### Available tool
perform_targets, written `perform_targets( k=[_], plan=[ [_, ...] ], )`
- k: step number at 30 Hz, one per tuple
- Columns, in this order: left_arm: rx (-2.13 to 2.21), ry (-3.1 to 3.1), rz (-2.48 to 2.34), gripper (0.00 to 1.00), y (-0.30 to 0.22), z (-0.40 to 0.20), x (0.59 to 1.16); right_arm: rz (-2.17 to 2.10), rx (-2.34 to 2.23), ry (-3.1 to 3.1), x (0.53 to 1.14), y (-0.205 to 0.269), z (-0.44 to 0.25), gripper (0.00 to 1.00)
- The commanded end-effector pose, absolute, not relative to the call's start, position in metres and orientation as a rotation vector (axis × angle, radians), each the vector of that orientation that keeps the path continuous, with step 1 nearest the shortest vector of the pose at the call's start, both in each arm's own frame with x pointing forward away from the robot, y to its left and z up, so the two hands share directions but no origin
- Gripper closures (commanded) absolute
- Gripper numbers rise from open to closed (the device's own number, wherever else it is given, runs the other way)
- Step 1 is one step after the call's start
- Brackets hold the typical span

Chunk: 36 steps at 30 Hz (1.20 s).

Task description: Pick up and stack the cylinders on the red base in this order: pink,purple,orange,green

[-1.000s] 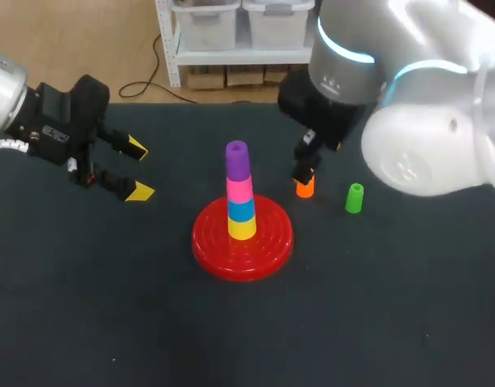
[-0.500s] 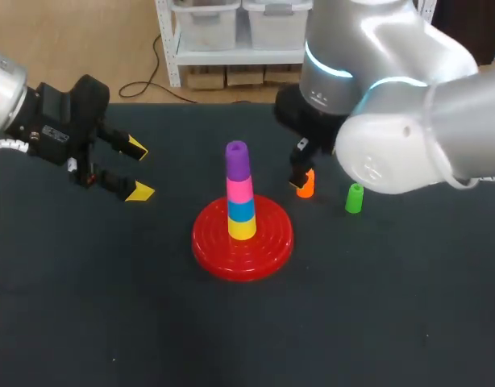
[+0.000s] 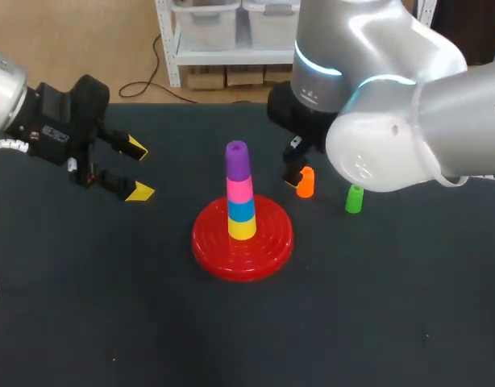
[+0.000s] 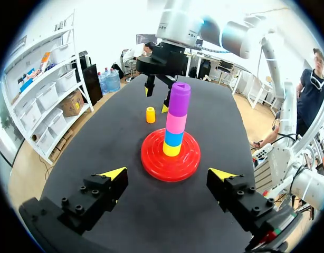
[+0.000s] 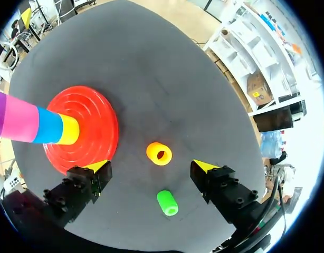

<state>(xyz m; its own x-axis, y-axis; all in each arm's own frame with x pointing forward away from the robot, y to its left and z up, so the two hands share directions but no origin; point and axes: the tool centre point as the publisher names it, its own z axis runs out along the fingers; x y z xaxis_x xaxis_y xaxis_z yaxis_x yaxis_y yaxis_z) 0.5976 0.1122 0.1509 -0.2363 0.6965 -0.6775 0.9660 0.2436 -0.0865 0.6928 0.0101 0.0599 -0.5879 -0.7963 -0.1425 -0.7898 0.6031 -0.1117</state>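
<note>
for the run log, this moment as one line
on base: yellow, blue, pink, purple | right claw: open over orange | green: on table | left claw: open

base [image 3: 272, 242] mid-table, stack of four cylinders [image 3: 240, 193] upright on it. right of base, near each other but apart: inner cylinder [image 3: 305, 182], then outer cylinder [image 3: 355, 198] further right. left gripper [image 3: 139, 169] well left of base.

Green cylinder [image 3: 355, 198] near orange cylinder [image 3: 305, 182]

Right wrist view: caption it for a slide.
Orange cylinder ahead of the open right hand, green cylinder beside it, stack on the red base.
</note>
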Motion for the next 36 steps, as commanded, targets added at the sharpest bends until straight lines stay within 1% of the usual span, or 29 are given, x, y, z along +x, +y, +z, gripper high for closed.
perform_targets(
  k=[1,13,25,26,28,31,32,34,35,36],
  plan=[
    [1.511,2.008,-0.692,0.00,0.112,0.150,0.597,-0.032,-1.338,2.654,0.683,0.012,0.058,0.00],
    [1.511,2.008,-0.692,0.00,0.112,0.150,0.597,0.032,-1.300,2.718,0.692,0.011,0.037,0.00],
    [1.511,2.008,-0.692,0.00,0.112,0.150,0.597,0.031,-1.262,2.764,0.702,0.009,0.034,0.00],
    [1.511,2.008,-0.692,0.00,0.112,0.150,0.597,0.031,-1.260,2.770,0.703,0.008,0.033,0.02],
    [1.511,2.008,-0.692,0.00,0.112,0.150,0.597,0.016,-1.251,2.786,0.706,0.005,0.031,0.13],
    [1.511,2.008,-0.692,0.00,0.112,0.150,0.597,0.007,-1.246,2.794,0.710,0.003,0.031,0.23],
    [1.511,2.008,-0.692,0.00,0.112,0.150,0.597,0.008,-1.246,2.796,0.711,0.002,0.030,0.24],
    [1.511,2.008,-0.692,0.00,0.112,0.150,0.597,0.008,-1.250,2.795,0.713,0.003,0.030,0.31],
    [1.511,2.008,-0.692,0.00,0.112,0.150,0.597,0.008,-1.252,2.797,0.713,0.003,0.029,0.33],
    [1.511,2.008,-0.692,0.00,0.112,0.150,0.597,0.006,-1.263,2.796,0.714,0.004,0.029,0.37]
  ],
)
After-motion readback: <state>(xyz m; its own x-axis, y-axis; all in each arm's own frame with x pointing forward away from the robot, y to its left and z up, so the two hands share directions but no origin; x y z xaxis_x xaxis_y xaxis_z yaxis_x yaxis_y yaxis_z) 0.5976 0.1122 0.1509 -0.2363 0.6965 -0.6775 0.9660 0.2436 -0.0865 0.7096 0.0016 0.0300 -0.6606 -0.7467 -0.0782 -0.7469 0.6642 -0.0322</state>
